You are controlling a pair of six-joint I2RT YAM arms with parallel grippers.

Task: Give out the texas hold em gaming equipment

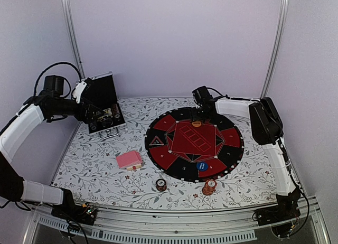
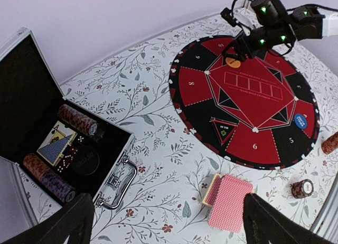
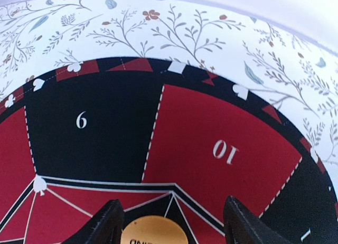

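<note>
From above, the left gripper (image 1: 98, 115) hangs over the open case (image 1: 103, 90) at the far left of the table (image 1: 95, 172). The right gripper (image 1: 199, 117) is low over the far side of the round mat (image 1: 179, 149), just beyond the orange disc (image 1: 196, 124). The blue disc (image 1: 202, 166) lies on the mat's near side. The pink deck (image 1: 129, 160) sits on the table left of the mat. A brown stack (image 1: 161, 185) and a red stack (image 1: 209, 187) stand just near of the mat.

In the left wrist view, the left gripper (image 2: 168, 212) is spread fully wide and holds nothing. Chip rolls (image 2: 77, 120) lie in the case (image 2: 31, 75).

In the right wrist view, the right gripper (image 3: 169, 223) has its jaws parted either side of the orange disc (image 3: 153, 231), which lies flat on the mat (image 3: 211, 128). The left finger is close against the disc and the right finger is clear of it.
</note>
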